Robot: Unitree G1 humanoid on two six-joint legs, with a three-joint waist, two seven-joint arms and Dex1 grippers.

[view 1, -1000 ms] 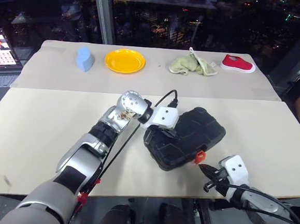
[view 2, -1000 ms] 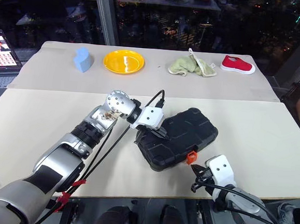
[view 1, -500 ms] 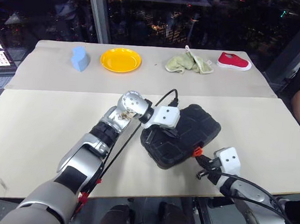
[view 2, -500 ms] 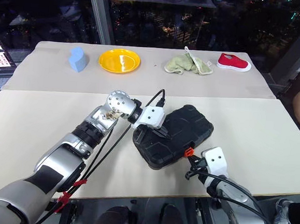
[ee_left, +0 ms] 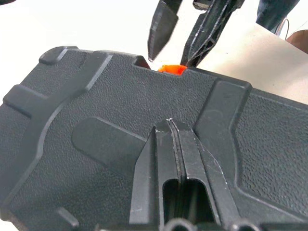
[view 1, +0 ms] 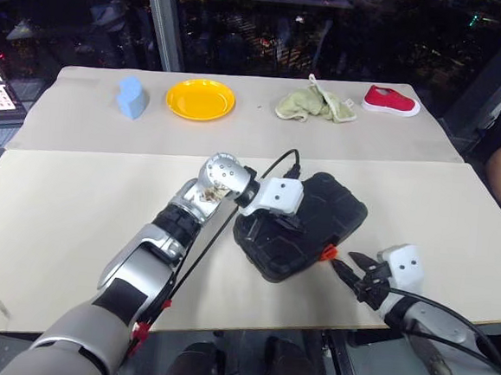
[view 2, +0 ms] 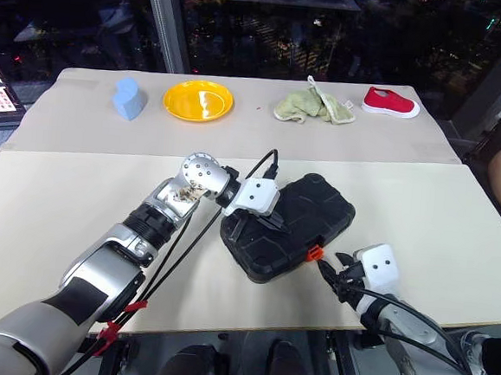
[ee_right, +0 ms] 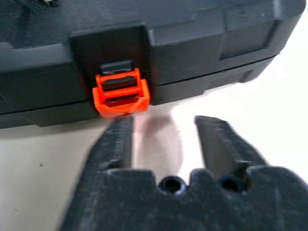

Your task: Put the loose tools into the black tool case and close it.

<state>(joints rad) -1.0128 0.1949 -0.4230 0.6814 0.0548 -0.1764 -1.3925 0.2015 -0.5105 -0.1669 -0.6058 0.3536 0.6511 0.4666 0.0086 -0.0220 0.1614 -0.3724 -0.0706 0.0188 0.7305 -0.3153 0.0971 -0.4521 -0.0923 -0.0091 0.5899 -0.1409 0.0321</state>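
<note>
The black tool case (view 1: 301,227) lay shut near the surface's front edge, the left end effector (ee_left: 175,144) pressing together on its lid, while the right end effector (ee_right: 163,142), fingers apart, faced the orange latch (ee_right: 121,93) and might nudge past without snapping it.

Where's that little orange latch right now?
The latch sits on the closed case's near edge, mid-table, just ahead of the right gripper's open fingers.

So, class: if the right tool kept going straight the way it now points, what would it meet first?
Most likely the orange latch on the front edge of the black tool case; the open right tool points at it, slightly off-centre.
</note>
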